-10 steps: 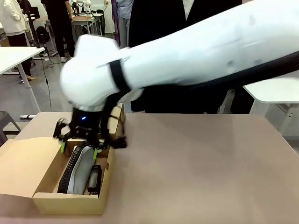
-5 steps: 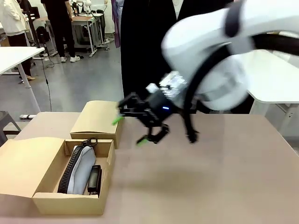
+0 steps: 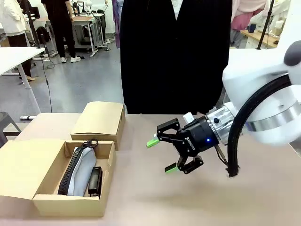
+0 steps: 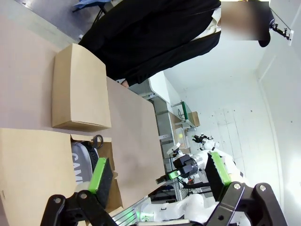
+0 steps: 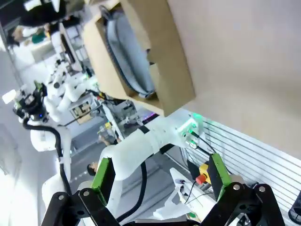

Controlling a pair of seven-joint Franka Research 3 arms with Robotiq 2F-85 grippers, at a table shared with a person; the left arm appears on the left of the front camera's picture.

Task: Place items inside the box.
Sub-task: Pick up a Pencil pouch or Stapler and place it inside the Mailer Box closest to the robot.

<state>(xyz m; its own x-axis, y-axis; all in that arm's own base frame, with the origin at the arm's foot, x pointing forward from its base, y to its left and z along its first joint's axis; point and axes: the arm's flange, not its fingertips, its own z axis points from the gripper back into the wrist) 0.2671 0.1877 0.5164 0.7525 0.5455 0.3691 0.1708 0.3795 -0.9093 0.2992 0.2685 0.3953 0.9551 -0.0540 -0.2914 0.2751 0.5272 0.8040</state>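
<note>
Fingers (image 3: 153, 142) of right gripper (image 3: 162, 156) spread wide, nothing held, above table (image 3: 150, 202), right of box (image 3: 70, 205). Left gripper (image 4: 159, 173) fingers likewise apart, empty.

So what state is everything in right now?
Big box: flap open, partly filled.
Grey pencil case: lying inside it.
Black stapler: inside, beside the case.
Small box: closed.
Right gripper: open, empty, above the table.
Left gripper: open, empty.
</note>
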